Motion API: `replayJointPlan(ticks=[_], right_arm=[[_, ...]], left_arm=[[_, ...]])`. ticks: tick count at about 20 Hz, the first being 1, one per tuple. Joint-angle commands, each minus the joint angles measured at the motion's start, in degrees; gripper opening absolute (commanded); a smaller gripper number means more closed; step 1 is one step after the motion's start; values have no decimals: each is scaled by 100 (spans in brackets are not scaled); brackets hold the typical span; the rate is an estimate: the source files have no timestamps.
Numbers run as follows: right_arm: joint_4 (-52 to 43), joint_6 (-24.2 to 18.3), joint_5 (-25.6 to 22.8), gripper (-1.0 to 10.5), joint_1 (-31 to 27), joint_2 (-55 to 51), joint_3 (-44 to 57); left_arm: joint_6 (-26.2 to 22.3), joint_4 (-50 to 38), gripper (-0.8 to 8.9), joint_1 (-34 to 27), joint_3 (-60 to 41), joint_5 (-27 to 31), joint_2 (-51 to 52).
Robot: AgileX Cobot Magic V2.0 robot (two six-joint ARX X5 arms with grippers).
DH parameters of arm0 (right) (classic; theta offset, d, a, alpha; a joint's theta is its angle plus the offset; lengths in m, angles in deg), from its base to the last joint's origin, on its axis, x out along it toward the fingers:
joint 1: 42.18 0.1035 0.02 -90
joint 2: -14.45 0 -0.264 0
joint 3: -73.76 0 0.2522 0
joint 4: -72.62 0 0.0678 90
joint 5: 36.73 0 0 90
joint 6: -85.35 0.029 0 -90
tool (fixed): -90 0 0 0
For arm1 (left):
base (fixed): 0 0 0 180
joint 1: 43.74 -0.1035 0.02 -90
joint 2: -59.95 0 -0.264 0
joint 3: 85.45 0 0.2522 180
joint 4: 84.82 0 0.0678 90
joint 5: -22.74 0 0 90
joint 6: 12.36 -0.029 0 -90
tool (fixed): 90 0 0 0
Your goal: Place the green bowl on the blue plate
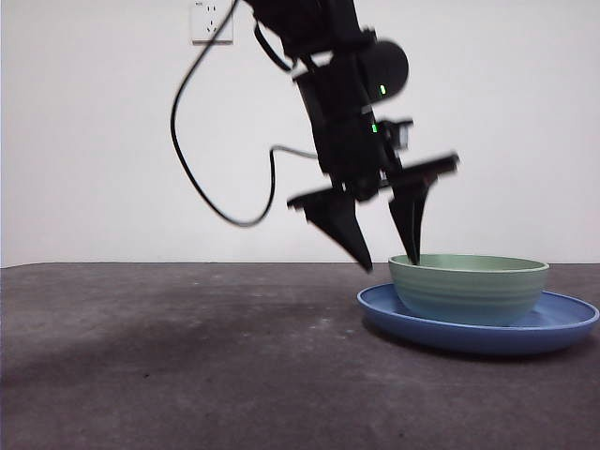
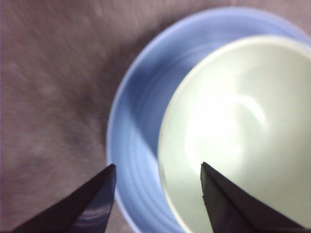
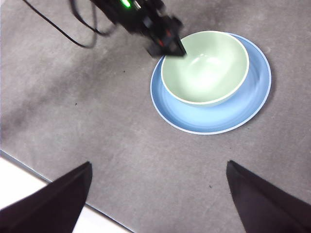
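The green bowl (image 1: 469, 289) stands upright on the blue plate (image 1: 562, 328), a little off the plate's centre. My left gripper (image 1: 389, 262) is open and tilted over the bowl's left rim. One jaw is just above the inside of the bowl, the other outside it over the plate. The left wrist view shows the bowl (image 2: 233, 131) and plate (image 2: 136, 121) between the open left gripper (image 2: 158, 165). My right gripper (image 3: 158, 164) is open and empty, high above the table, looking down on the bowl (image 3: 204, 68), the plate (image 3: 214, 119) and the left gripper (image 3: 167, 43).
The table (image 1: 187, 356) has a dark grey cover; its edge (image 3: 34, 177) shows in the right wrist view. A black cable (image 1: 187, 159) hangs from the left arm. A wall socket (image 1: 211, 21) is on the white wall behind.
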Motion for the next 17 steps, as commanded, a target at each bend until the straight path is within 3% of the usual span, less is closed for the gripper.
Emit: replayJointPlan(ticks=[1, 7, 12, 17], right_arm=[[-28, 57, -85, 444, 22, 17, -118], [-35, 55, -254, 444, 22, 17, -118], [-66, 55, -269, 444, 22, 17, -118], [-109, 55, -271, 444, 22, 20, -118]], left_arm=[[9, -37, 284, -122, 186, 17, 544], [-76, 181, 284, -584, 184, 26, 1987], [-315, 1019, 286, -1185, 142, 232, 2977], [-385, 739, 285, -1685, -1215, 214, 4352]])
